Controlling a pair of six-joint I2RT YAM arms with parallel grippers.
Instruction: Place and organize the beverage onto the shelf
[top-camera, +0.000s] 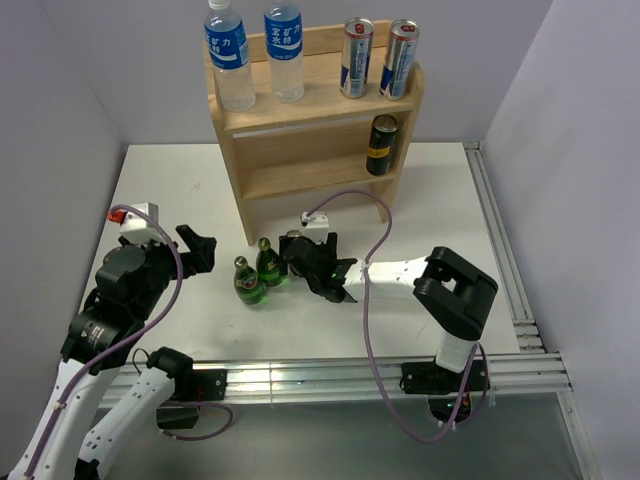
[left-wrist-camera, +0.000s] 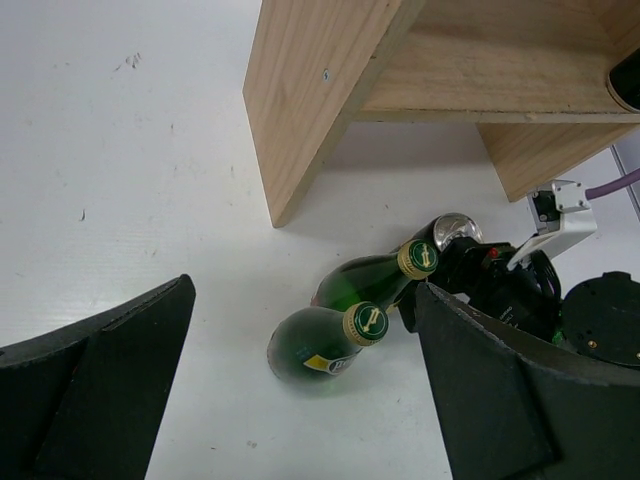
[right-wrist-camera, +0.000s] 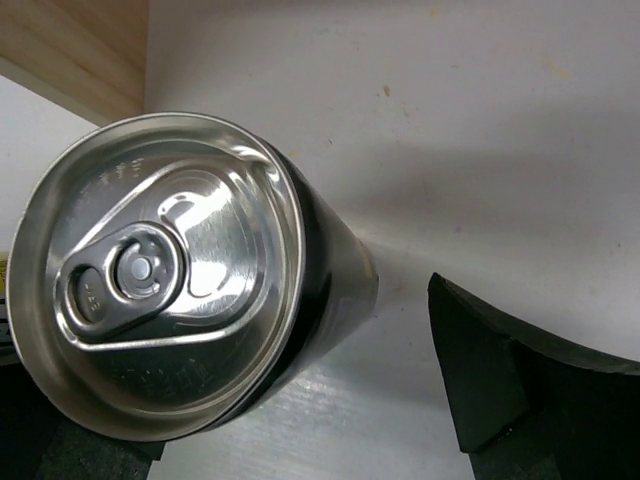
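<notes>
The light-wood shelf (top-camera: 310, 150) stands at the back. Its top board carries two water bottles (top-camera: 230, 60) and two slim cans (top-camera: 375, 58); a black can (top-camera: 381, 145) stands on the middle board. On the table in front stand two green glass bottles (top-camera: 247, 281) (left-wrist-camera: 325, 347) with gold caps. Beside them is another black can (top-camera: 294, 244) (right-wrist-camera: 160, 280) with a silver top. My right gripper (top-camera: 305, 262) (right-wrist-camera: 270, 400) is open around this can, and a gap shows at one finger (right-wrist-camera: 520, 370). My left gripper (top-camera: 205, 250) (left-wrist-camera: 300, 400) hangs open left of the bottles, holding nothing.
The shelf's left side panel (left-wrist-camera: 310, 100) comes down to the table just behind the bottles. Grey walls close in the left, back and right. A metal rail (top-camera: 500, 260) runs along the table's right edge, another along the front.
</notes>
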